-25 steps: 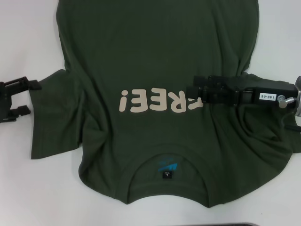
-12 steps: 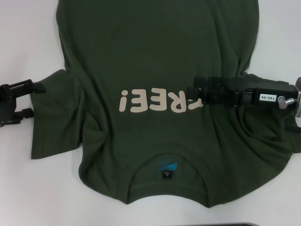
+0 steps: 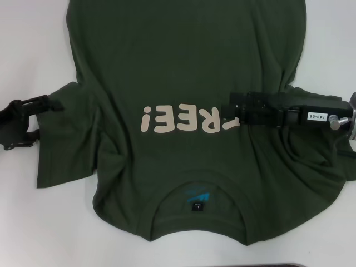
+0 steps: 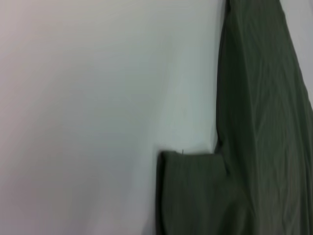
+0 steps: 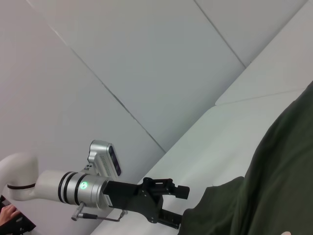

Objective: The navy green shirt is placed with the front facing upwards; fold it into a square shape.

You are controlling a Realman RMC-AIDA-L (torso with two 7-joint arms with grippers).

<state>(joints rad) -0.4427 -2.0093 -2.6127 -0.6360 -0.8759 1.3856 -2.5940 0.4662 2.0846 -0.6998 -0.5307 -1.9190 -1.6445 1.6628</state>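
The navy green shirt (image 3: 178, 67) lies spread front up on the white table, collar toward me, with its cream lettering (image 3: 172, 119) upside down and a black neck tag (image 3: 198, 207). My left gripper (image 3: 49, 120) is open at the outer edge of the left sleeve (image 3: 67, 144), its upper finger reaching over the hem. The right wrist view shows this left gripper (image 5: 180, 205) open beside the shirt (image 5: 274, 186). My right gripper (image 3: 227, 108) hovers level above the chest and covers the first letter, with wrinkles running beneath it. The left wrist view shows the sleeve (image 4: 195, 196) and shirt side.
Bare white table (image 3: 33, 222) surrounds the shirt on the left and along the near edge. The shirt's far part runs out of the head view at the top. A dark strip (image 3: 300, 265) shows at the table's near edge.
My left gripper has moved right, toward the left sleeve, and its upper finger now reaches the hem. The right arm and the shirt have not moved.
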